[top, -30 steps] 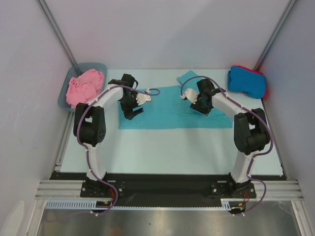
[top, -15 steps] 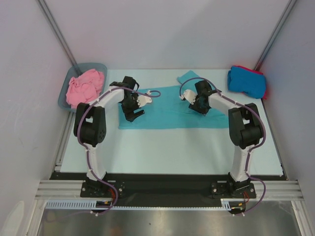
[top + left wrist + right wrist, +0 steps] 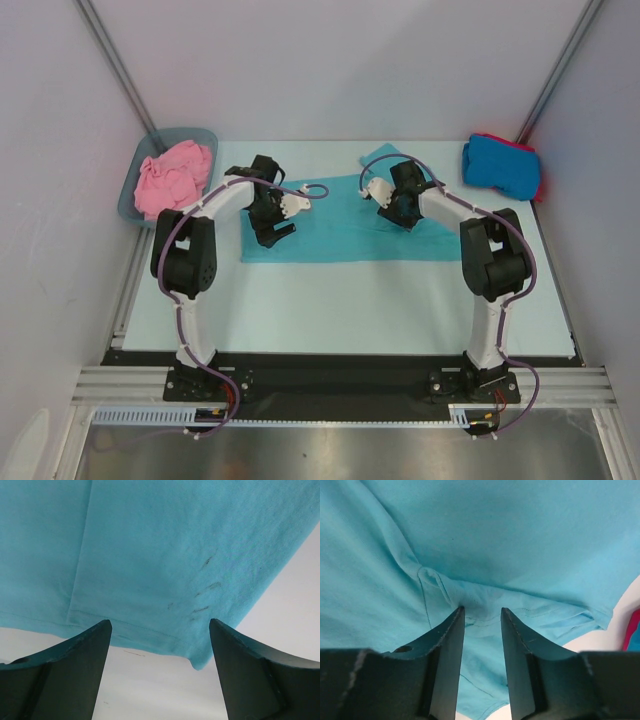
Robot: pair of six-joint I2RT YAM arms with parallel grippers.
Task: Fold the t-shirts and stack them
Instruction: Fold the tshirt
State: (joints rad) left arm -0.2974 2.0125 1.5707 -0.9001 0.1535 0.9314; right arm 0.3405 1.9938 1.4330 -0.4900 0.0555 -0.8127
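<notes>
A teal t-shirt point(image 3: 340, 238) lies spread flat across the middle of the table. My left gripper point(image 3: 272, 232) hovers over its left part, open wide; in the left wrist view point(image 3: 159, 625) the shirt's hem and a corner point(image 3: 200, 655) lie just beyond the fingertips, with bare table between them. My right gripper point(image 3: 402, 212) is down on the shirt's upper right, near a sleeve. Its jaws point(image 3: 482, 610) stand narrowly apart with puckered teal cloth point(image 3: 520, 540) between the tips. A pink t-shirt point(image 3: 172, 175) is bunched in the tub. A bright blue t-shirt point(image 3: 500, 165) lies folded on a red one point(image 3: 538, 188).
The grey-blue tub point(image 3: 133, 207) stands at the back left corner. The folded stack sits at the back right, near the side wall. White table point(image 3: 330, 300) stretches between the teal shirt and the arm bases. Metal frame posts rise at both back corners.
My right gripper has shifted left and back over the teal shirt toward the sleeve, and its jaws have narrowed slightly. The left gripper has hardly moved.
</notes>
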